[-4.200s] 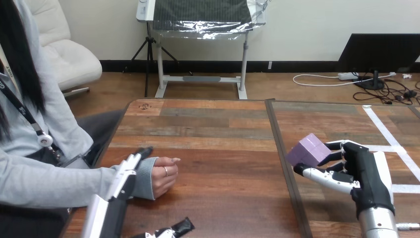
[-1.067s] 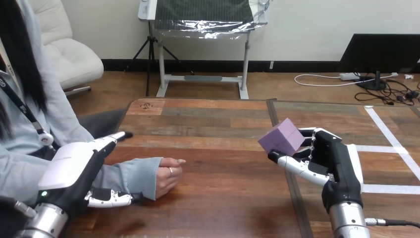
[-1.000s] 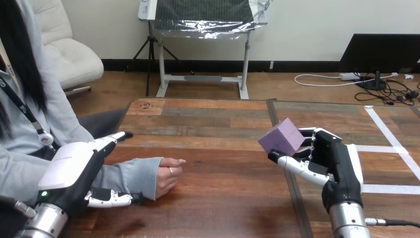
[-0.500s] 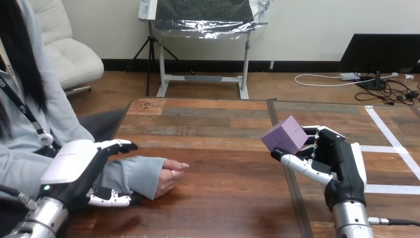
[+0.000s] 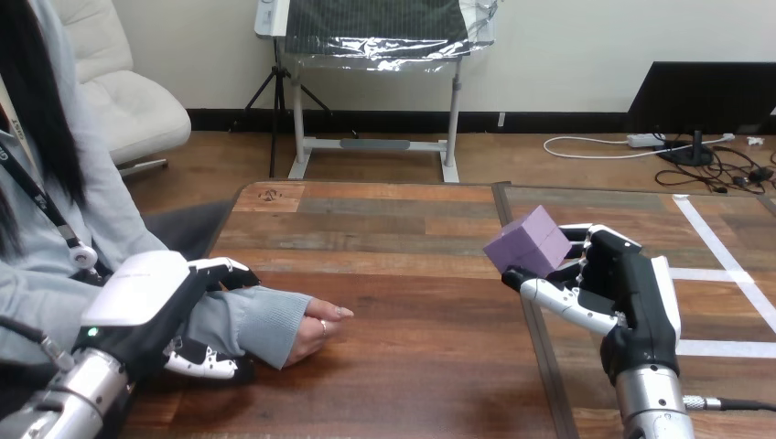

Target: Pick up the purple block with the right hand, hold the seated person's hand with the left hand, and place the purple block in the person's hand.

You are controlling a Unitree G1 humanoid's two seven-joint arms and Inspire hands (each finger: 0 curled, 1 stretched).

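Left robot hand (image 5: 146,306) has fingers and thumb curled round the person's grey-sleeved forearm (image 5: 247,315) just behind the wrist, with the person's hand (image 5: 307,327) lying palm-down and loosely closed on the brown wooden table (image 5: 403,366). Further out, right robot hand (image 5: 631,293) grasps the matte purple cube block (image 5: 529,242) above the table, well apart from that hand. Risk (my guess): the palm isn't turned up, so a released block would roll off onto the table.

Table (image 5: 403,229): wooden planks, mixed browns.
Seam (image 5: 544,366): dark strip — front to back, right of the table's middle.
Tape (image 5: 700,224): white lines — the table's right part.
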